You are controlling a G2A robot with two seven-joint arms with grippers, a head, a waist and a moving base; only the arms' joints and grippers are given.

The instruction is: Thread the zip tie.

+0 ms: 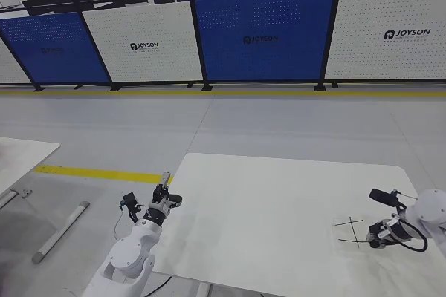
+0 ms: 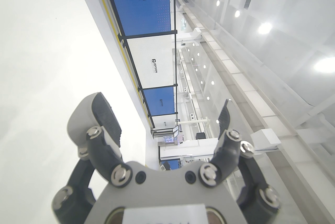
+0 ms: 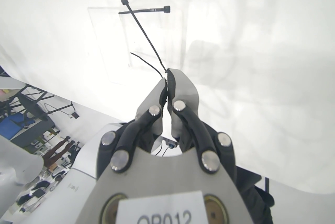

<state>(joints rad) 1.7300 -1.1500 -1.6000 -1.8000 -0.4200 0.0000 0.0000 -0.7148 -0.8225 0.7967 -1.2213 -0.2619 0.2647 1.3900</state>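
My right gripper (image 3: 167, 74) is shut on the head end of a black zip tie (image 3: 145, 35). The strap runs away from the fingertips to its free thin tail. A second black zip tie (image 3: 146, 10), not held, crosses over a third lying flat. In the top view the right gripper (image 1: 375, 239) sits near the table's right edge with the ties (image 1: 353, 230) just beside it. My left gripper (image 2: 165, 115) is open and holds nothing; it is raised at the table's left edge (image 1: 163, 182).
The ties rest on a clear flat sheet (image 3: 104, 52) on the white table (image 1: 282, 208). Another white table (image 1: 11, 160) stands off to the left. Blue and white partition panels (image 1: 264, 41) line the far side of the floor.
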